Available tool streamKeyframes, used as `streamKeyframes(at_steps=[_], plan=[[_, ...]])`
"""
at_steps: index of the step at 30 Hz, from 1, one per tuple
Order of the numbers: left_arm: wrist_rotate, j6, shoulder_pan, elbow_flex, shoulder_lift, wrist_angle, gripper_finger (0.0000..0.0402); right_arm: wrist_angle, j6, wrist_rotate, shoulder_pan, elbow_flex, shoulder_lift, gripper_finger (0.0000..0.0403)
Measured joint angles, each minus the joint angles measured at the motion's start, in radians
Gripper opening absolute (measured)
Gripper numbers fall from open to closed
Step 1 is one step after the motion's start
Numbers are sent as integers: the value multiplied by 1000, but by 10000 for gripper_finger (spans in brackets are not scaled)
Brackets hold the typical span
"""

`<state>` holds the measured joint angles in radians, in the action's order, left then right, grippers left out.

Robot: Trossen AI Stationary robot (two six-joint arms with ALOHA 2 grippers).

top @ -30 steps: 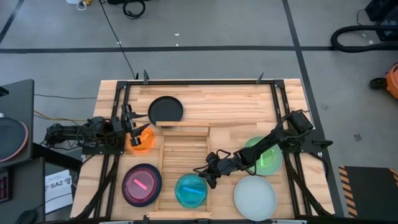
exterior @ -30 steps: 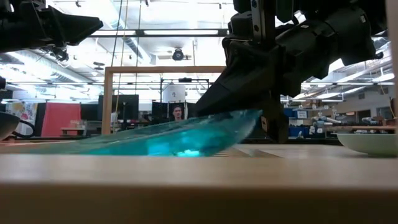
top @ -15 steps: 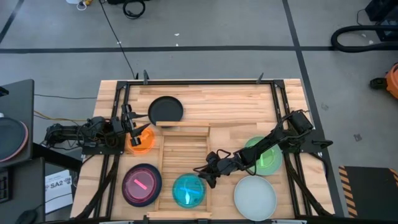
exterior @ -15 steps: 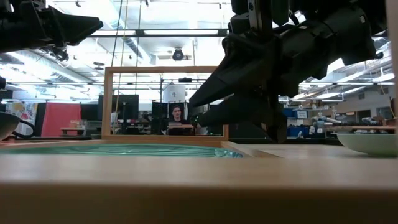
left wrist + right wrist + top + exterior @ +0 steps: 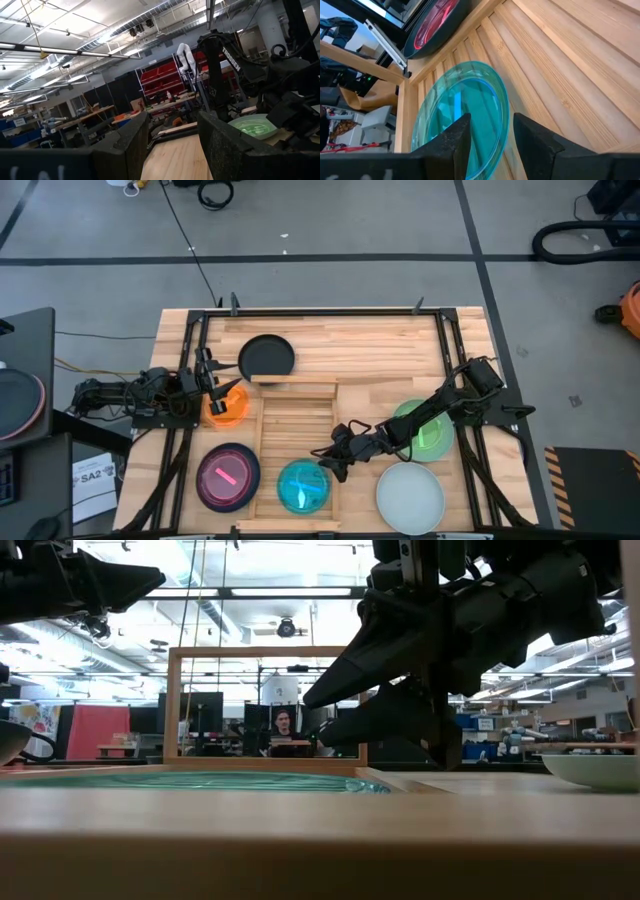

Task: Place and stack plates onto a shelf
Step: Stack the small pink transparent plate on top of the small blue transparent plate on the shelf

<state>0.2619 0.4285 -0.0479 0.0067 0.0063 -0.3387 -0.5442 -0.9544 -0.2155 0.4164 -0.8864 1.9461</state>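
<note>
I see the far half of the shelf [image 5: 293,412] bare, slats open to approach from above. Its near end is taken by the blue plate [image 5: 303,486], with the right gripper [image 5: 331,459] low just beside it, blocking the right rim. Black plate [image 5: 267,356] crowds the far rim; orange plate [image 5: 225,406] and left gripper [image 5: 208,370] flank the left side

Low view: blue plate [image 5: 205,781] reduced to a thin edge-on sliver behind the tabletop [image 5: 320,840] lip. Pale plate [image 5: 597,769] cut by the frame edge. High view: green plate [image 5: 428,432] partly covered by the right arm.
</note>
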Motion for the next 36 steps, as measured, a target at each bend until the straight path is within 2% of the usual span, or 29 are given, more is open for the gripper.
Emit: streamKeyframes(at_steps=[6,12,20,24,30,36], plan=[[0,-1,0,0,0,0,176,3,55,31,0,0,-13,153],[0,0,0,0,0,-2,176,66,132,34,0,0,-93,154],[0,-36,0,0,0,-64,176,399,185,-13,-1,0,-300,154],[-1,-148,0,10,2,-62,176,558,244,-54,-3,0,-411,153],[-48,-280,0,103,53,27,176,792,338,-83,-48,0,-579,154],[-122,-333,-1,250,184,164,176,1025,406,-136,-148,0,-730,153]])
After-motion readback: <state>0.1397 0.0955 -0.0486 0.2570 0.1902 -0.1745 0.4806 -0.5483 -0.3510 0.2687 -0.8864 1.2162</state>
